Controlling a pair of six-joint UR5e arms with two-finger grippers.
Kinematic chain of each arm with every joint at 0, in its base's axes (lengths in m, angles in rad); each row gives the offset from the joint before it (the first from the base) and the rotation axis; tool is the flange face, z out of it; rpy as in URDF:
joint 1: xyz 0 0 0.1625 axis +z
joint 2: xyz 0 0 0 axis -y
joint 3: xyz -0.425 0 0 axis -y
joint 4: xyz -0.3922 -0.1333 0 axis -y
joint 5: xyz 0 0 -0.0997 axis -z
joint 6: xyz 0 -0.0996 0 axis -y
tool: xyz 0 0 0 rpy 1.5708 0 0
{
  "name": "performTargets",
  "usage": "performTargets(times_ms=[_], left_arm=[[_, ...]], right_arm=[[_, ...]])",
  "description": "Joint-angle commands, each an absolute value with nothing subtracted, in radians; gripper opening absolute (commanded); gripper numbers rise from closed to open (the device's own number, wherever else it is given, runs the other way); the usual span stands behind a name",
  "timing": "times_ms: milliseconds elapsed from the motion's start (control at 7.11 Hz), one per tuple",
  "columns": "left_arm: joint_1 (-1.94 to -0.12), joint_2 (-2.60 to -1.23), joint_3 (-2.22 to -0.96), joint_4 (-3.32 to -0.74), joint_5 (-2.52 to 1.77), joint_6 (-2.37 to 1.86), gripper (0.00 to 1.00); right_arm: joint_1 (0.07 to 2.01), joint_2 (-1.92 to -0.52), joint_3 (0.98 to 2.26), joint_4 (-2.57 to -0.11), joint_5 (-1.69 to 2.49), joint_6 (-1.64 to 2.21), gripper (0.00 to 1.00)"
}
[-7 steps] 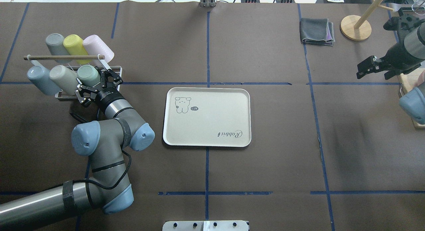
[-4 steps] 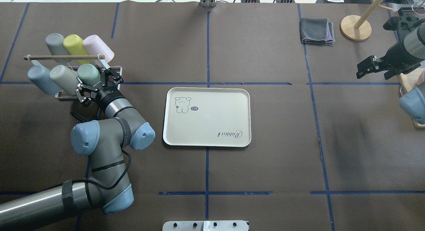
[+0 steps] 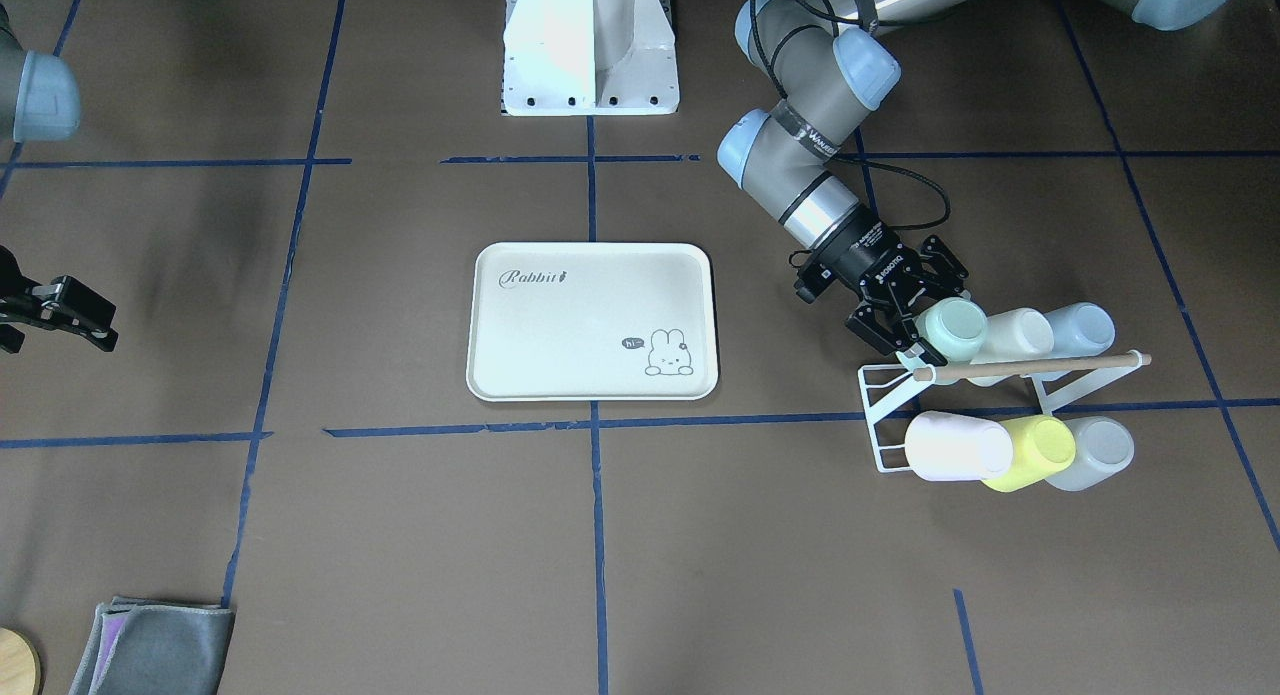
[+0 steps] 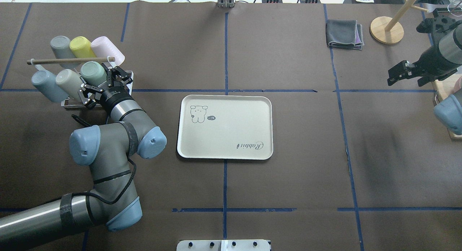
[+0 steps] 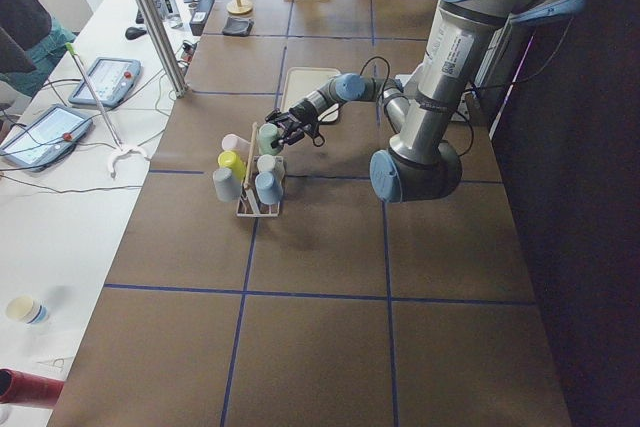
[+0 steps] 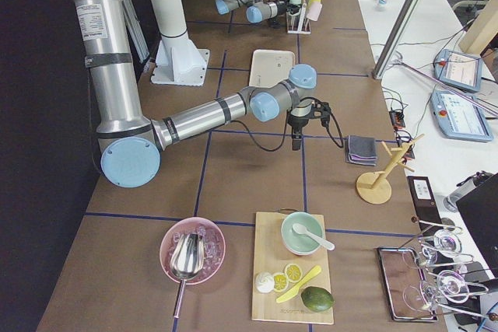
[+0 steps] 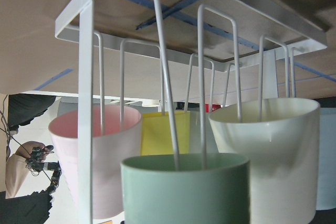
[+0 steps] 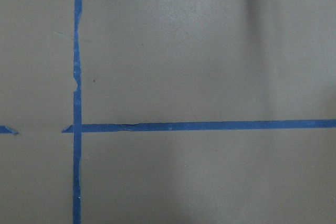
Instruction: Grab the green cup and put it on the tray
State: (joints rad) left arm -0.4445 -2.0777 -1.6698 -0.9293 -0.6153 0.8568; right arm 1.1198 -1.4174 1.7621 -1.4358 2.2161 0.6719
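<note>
Your left end effector [image 4: 96, 78] is gripping, its fingers pressed to either side of the green cup [image 4: 91, 71]. The cup sits tilted on the white wire rack [image 3: 880, 415], just beside a cream cup [image 4: 66, 81]. The tray [image 4: 231, 128] lies on the tabletop [image 4: 296, 178], well apart from the rack. Your right end effector [image 4: 396, 74] hovers near the right edge, and it is wide open.

Upper left of the overhead view is tight — the green cup [image 4: 93, 72] touches a cream cup [image 4: 65, 78], the rod [image 4: 70, 60] crosses close by, and rack [image 7: 85, 103] wires thread inside it. Rightward, the brown table [image 4: 158, 63] runs open to the tray [image 4: 231, 124] at centre.
</note>
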Motion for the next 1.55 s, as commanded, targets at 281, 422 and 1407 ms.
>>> performTargets(times_ms=[281,422,1407], left_arm=[[-0.456,-2.030,-1.793,-0.923,-0.615,0.923,0.33],[-0.456,-2.016,-1.818,-0.922,-0.615,0.928,0.33],[-0.503,-1.989,-2.106,-0.916,-0.627,1.006,0.27]], right_arm=[[1.120,-1.416,1.763,-1.436,2.217,0.675,1.00],[1.120,-1.416,1.763,-1.436,2.217,0.675,1.00],[1.121,-1.417,1.764,-1.436,2.217,0.675,1.00]])
